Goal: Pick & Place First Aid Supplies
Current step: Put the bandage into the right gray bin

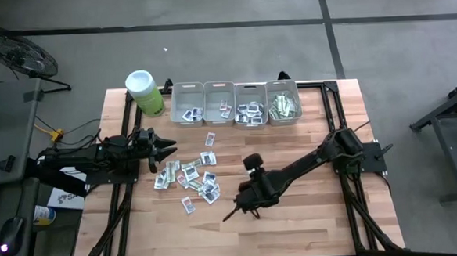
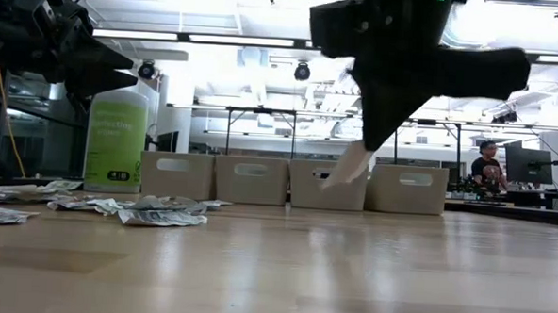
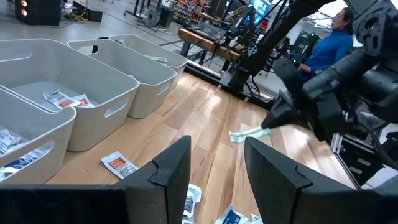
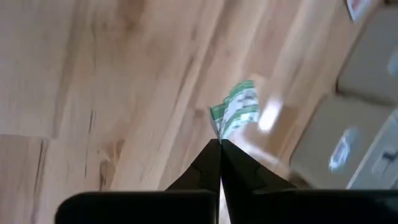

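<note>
A wooden table (image 1: 311, 218) of pale planks carries everything; along its far edge stand four grey bins (image 1: 235, 104) side by side, touching, each with packets inside; just beside the leftmost bin stands a green canister (image 1: 145, 93) with a white lid; nearer the middle a loose scatter of small paper packets (image 1: 190, 177) lies flat on the wood, one packet (image 1: 210, 137) apart toward the bins.

Four bins (image 1: 235, 104) in a row behind loose packets (image 1: 190, 175), canister (image 1: 144, 93) left of them.
</note>
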### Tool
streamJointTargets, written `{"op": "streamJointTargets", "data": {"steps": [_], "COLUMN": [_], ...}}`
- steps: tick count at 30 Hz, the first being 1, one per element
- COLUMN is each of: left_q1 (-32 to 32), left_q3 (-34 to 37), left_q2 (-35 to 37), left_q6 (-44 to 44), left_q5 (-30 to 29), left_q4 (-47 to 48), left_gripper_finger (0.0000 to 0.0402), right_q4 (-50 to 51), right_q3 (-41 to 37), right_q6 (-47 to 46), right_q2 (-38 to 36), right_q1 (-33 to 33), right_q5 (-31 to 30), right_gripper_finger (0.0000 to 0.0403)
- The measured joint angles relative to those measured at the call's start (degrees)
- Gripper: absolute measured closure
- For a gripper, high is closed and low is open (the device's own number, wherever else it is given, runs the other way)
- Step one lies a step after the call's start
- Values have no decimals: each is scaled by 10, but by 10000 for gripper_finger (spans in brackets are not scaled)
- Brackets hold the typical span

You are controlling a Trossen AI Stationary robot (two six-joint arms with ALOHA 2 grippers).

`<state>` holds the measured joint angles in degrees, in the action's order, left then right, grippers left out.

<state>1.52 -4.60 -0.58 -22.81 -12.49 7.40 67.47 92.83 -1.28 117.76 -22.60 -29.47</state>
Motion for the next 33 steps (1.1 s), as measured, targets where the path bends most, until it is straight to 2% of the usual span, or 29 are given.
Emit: {"op": "streamJointTargets", "data": {"steps": [3,9,11,14,19,26,29,33], "left_q1": [0,0,0,0,0,0,0,0], "left_q3": [0,0,0,0,0,0,0,0], "left_q2": [0,0,0,0,0,0,0,0], "left_q6": [0,0,0,0,0,0,0,0], "left_q5": [0,0,0,0,0,0,0,0], "left_q4": [0,0,0,0,0,0,0,0], "left_gripper_finger": [252,252,252,252,252,252,252,252], "right_q4": [37,206,224,201,223,198,149,66], "right_q3": [0,0,-7,-60,-165,-288,-325,-355], "right_q6": [-54,-232,-285,-295,-404,-417,-367,-263], "right_q2": [-6,-35,-50,-89,-137,-225,-262,-310], "right_q1": [1,1,1,1,24,93,133,202], "right_q5": [-13,-132,-157,-163,-184,-216,-246,-249], "right_gripper_finger": [403,403,403,403,403,403,403,403]}}
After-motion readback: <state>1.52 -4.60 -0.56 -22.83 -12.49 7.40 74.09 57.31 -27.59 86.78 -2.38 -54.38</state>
